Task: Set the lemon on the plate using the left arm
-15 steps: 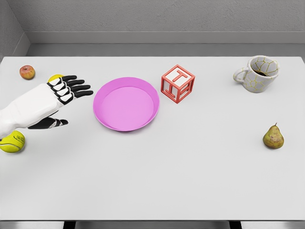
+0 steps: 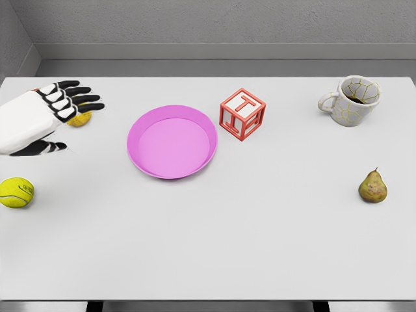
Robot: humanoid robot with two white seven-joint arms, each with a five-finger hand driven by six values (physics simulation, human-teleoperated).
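The yellow lemon (image 2: 80,119) lies on the white table near the far left, partly covered by my left hand's fingers. My left hand (image 2: 73,127) hovers over it, open, fingers spread toward the right and thumb below; it holds nothing. Whether it touches the lemon I cannot tell. The pink plate (image 2: 171,142) sits to the right of the lemon with nothing on it. My right arm is out of view.
A yellow tennis ball (image 2: 16,192) lies at the left edge, nearer than the hand. A red letter cube (image 2: 242,114) stands just right of the plate. A cracked-pattern mug (image 2: 351,101) is at the far right, a pear (image 2: 372,186) nearer on the right.
My left hand has moved back and to the left, uncovering the tennis ball and now covering the small red apple at the far left corner. The lemon shows more fully.
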